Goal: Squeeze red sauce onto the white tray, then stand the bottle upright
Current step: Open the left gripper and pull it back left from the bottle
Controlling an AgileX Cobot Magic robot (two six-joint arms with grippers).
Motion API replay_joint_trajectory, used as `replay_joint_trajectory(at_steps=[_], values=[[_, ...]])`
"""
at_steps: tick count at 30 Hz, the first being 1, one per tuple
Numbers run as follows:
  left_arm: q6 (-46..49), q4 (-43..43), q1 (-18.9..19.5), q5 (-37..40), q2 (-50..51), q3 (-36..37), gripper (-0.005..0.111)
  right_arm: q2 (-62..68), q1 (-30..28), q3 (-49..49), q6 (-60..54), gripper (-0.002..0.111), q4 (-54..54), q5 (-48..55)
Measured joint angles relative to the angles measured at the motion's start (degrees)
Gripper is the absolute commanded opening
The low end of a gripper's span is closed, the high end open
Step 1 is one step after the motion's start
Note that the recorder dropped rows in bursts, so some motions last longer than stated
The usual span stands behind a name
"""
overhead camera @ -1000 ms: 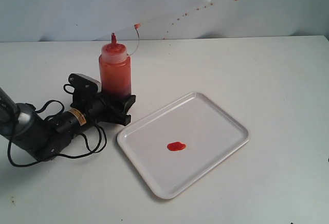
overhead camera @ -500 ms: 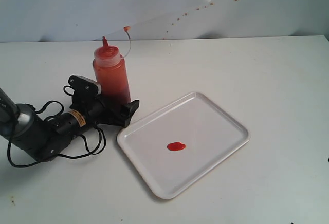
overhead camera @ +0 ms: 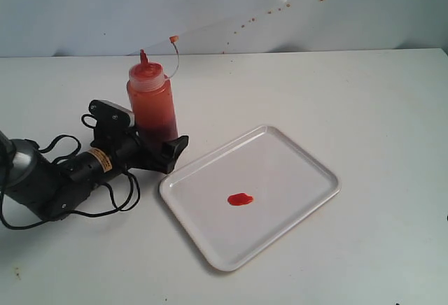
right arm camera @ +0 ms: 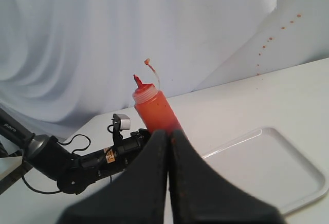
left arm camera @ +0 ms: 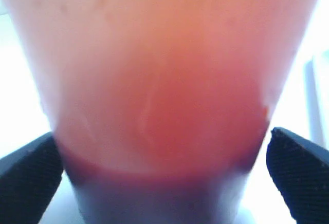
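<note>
The bottle (overhead camera: 152, 102) stands on the table left of the white tray (overhead camera: 280, 172), leaning slightly left, its tethered tip cap sticking up to the right of the red nozzle. My left gripper (overhead camera: 165, 148) lies low at the bottle's base, open. In the left wrist view the bottle (left arm camera: 159, 95) fills the frame, with a black finger (left arm camera: 300, 178) on each side and narrow gaps to it. A small oval blob of red sauce (overhead camera: 240, 199) lies near the tray's middle. My right gripper (right arm camera: 168, 137) is shut and empty, held above the table, looking at the bottle (right arm camera: 154, 112) and tray (right arm camera: 267, 165).
The left arm's black body and looped cables (overhead camera: 56, 175) lie on the table left of the bottle. Tiny red specks (overhead camera: 280, 5) dot the white back wall. The right arm is out of the exterior view.
The left gripper's jaws have spread off the bottle and the arm has drawn back a little to the left. The bottle has shifted slightly left and now leans a bit.
</note>
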Motion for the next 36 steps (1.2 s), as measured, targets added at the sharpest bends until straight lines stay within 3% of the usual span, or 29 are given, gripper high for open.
replay_joint_trajectory(at_steps=[20,24,30,36], values=[[0.0,0.44,0.0,0.99,-1.78,2.57,0.105,0.0,0.0,0.0,0.1,0.0,0.0,0.0],[0.0,5.1,0.0,5.83,-5.91,2.57,0.105,0.0,0.0,0.0,0.1,0.0,0.11,0.0],[0.12,7.34,0.0,21.3,-12.28,2.59,0.105,0.0,0.0,0.0,0.1,0.0,0.22,0.0],[0.12,7.55,0.0,23.09,-18.63,6.78,0.105,0.0,0.0,0.0,0.1,0.0,0.22,0.0]])
